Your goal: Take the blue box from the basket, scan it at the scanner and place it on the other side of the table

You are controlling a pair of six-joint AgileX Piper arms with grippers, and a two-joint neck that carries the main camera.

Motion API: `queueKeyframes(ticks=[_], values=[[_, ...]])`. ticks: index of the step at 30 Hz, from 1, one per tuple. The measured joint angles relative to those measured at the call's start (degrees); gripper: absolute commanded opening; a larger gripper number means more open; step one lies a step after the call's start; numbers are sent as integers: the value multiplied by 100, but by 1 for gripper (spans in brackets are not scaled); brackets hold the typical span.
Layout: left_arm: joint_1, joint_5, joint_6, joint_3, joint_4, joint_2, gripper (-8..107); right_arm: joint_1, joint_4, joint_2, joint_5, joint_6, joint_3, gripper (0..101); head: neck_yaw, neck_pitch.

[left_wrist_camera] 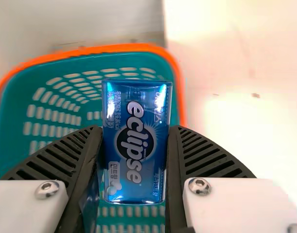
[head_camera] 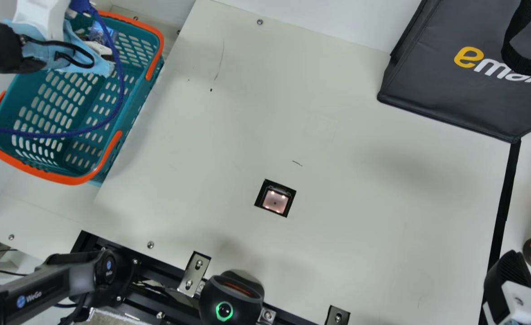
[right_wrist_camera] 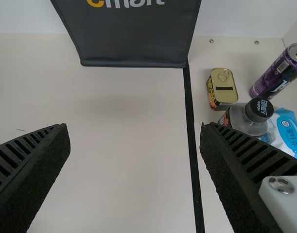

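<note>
At the upper left of the main view, my left gripper (head_camera: 42, 20) is over the basket (head_camera: 145, 92), a teal one with orange handles. The left wrist view has the blue box (left_wrist_camera: 136, 179) held between the two ribbed fingers of my left gripper (left_wrist_camera: 135, 133), with the basket (left_wrist_camera: 124, 60) below it. The scanner (head_camera: 275, 201) is a lit square window set in the table. My right gripper (head_camera: 509, 268) is at the lower right of the main view, over the table's right part. Seen from its wrist, my right gripper (right_wrist_camera: 134, 130) stands open with nothing between its fingers.
No other packets show in the basket's back part. A dark bag (head_camera: 445, 95) stands at the back right. Beyond a black strip (right_wrist_camera: 191, 121) are a yellow-topped can (right_wrist_camera: 222, 90), a dark-capped bottle (right_wrist_camera: 250, 116), a purple can (right_wrist_camera: 277, 73) and a white-blue pack (right_wrist_camera: 287, 133).
</note>
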Motion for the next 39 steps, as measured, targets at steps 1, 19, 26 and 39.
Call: queueKeyframes(ticks=[1, 19, 26, 39], values=[[-52, 81, -45, 12, -22, -40, -8, 0, 0, 0, 0, 0, 0, 95, 0, 0], [-1706, 1256, -1574, 549, 87, -729, -8, 0, 0, 0, -6, 0, 0, 95, -9, 0], [-2600, 1304, -2353, 864, 280, -862, -8, 0, 0, 0, -6, 0, 0, 95, 0, 0], [-4450, 988, -3946, 1307, 602, -667, -8, 0, 0, 0, -6, 0, 0, 95, -9, 0]])
